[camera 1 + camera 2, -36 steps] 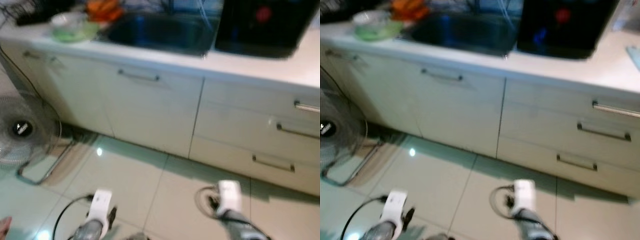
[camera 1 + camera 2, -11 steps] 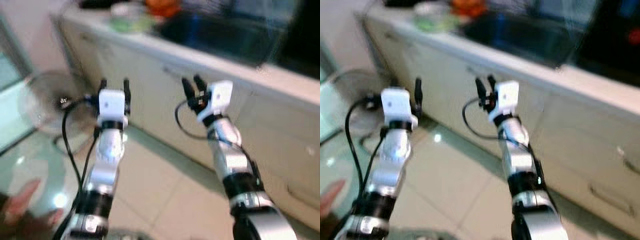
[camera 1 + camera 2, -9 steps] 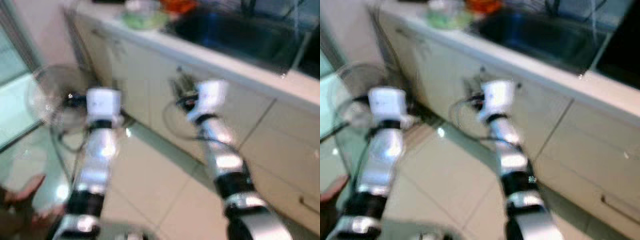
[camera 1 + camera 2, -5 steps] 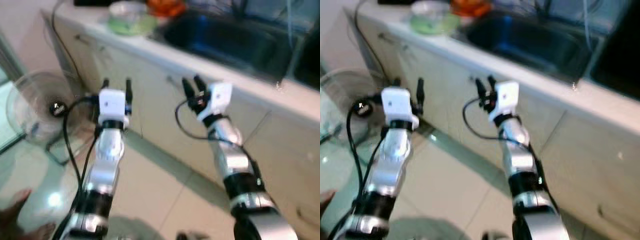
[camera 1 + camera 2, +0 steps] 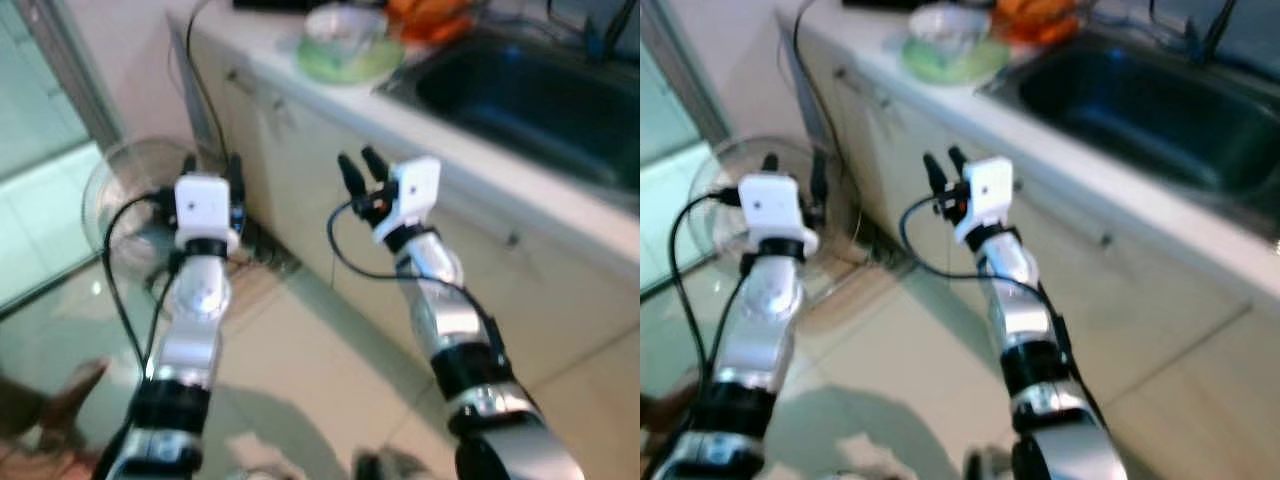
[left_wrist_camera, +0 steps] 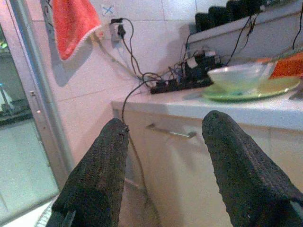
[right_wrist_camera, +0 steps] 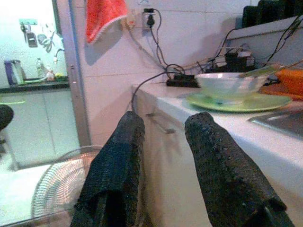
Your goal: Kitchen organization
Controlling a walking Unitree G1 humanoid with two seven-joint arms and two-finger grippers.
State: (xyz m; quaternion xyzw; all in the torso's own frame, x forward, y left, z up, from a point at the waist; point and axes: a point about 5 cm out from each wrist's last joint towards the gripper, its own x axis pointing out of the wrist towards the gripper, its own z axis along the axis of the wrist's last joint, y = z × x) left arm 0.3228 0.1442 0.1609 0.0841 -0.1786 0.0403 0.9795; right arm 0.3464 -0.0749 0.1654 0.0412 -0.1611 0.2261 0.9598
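Your view has swung left along the worktop [image 5: 300, 85] since a moment ago, so the approach is still under way. The sink [image 5: 520, 95] sits right; the floor fan [image 5: 125, 205] stands low beside the cabinets. The green plate [image 5: 350, 62] carrying a bowl [image 5: 345, 25] lies ahead. Left end effector [image 5: 210, 170] and right end effector [image 5: 360, 170] are raised, spread, empty.

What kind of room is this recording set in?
A home kitchen, most likely: a white counter with a dark sink set into it, cabinet doors with bar handles beneath, and a bowl on a green plate beside the sink.
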